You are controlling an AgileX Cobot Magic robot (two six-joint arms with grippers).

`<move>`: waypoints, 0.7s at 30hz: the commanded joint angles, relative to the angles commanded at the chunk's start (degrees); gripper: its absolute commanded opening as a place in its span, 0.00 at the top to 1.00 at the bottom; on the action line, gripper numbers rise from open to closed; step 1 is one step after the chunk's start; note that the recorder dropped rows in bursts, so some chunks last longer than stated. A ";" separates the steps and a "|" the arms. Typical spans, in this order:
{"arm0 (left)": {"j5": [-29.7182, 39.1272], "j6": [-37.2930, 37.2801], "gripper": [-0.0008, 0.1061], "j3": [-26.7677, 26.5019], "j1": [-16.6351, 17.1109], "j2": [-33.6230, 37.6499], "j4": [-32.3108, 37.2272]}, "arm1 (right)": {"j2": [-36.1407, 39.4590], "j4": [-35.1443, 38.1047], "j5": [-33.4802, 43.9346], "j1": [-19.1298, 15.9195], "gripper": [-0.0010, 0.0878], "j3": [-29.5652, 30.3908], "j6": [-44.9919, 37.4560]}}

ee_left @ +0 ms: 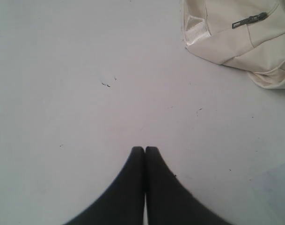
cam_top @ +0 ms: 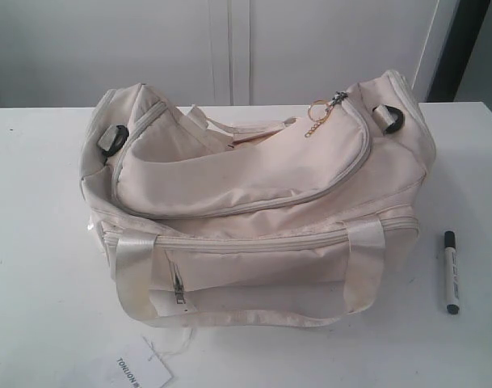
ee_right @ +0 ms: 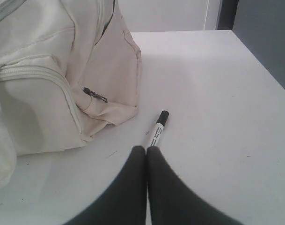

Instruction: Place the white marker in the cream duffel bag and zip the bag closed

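The cream duffel bag lies on the white table, its curved top zipper shut with the gold chain pull near the right end. The white marker, black cap at the far end, lies flat on the table to the bag's right. Neither arm shows in the exterior view. My right gripper is shut and empty, its tips well above and short of the marker, whose near end they hide. My left gripper is shut and empty over bare table, the bag's corner well away from it.
A white paper tag lies in front of the bag near the table's front edge. The bag's front pocket has a small dark zipper pull. A white wall stands behind the table.
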 joint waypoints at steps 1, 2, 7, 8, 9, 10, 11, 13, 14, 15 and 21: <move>0.00 0.00 0.99 0.00 0.00 0.00 0.00 | 0.00 0.00 0.00 0.00 0.99 0.00 0.00; 0.00 0.00 0.99 0.00 0.00 0.00 0.00 | 0.00 0.00 0.00 0.00 0.99 0.00 0.00; 0.00 0.00 0.99 0.00 0.00 0.00 0.00 | 0.00 0.00 0.00 0.00 0.99 0.00 0.00; 0.00 0.00 0.99 0.00 0.00 0.00 0.00 | 0.00 0.00 0.00 0.00 0.99 0.00 0.00; 0.00 0.00 0.99 0.00 0.00 0.00 0.00 | 0.00 0.00 0.00 0.00 0.99 0.00 0.00; 0.00 0.00 0.99 0.00 0.00 0.00 0.00 | 0.00 0.00 0.00 0.00 0.99 0.00 0.00; 0.00 0.00 0.99 0.00 0.00 0.00 0.00 | 0.00 0.00 0.00 0.00 0.99 0.00 0.00; 0.00 0.00 0.99 0.00 0.00 0.00 0.00 | 0.00 0.00 0.00 0.00 0.99 0.00 0.00; 0.00 0.00 0.99 0.00 0.00 0.00 0.00 | 0.00 0.00 0.00 0.00 0.99 0.00 0.02; 0.00 0.00 0.99 0.00 0.00 0.00 0.00 | 0.00 0.00 0.00 0.00 0.99 0.00 0.02; 0.00 0.00 0.99 0.00 0.00 0.00 0.00 | 0.00 0.00 -0.13 0.00 0.99 -2.31 0.02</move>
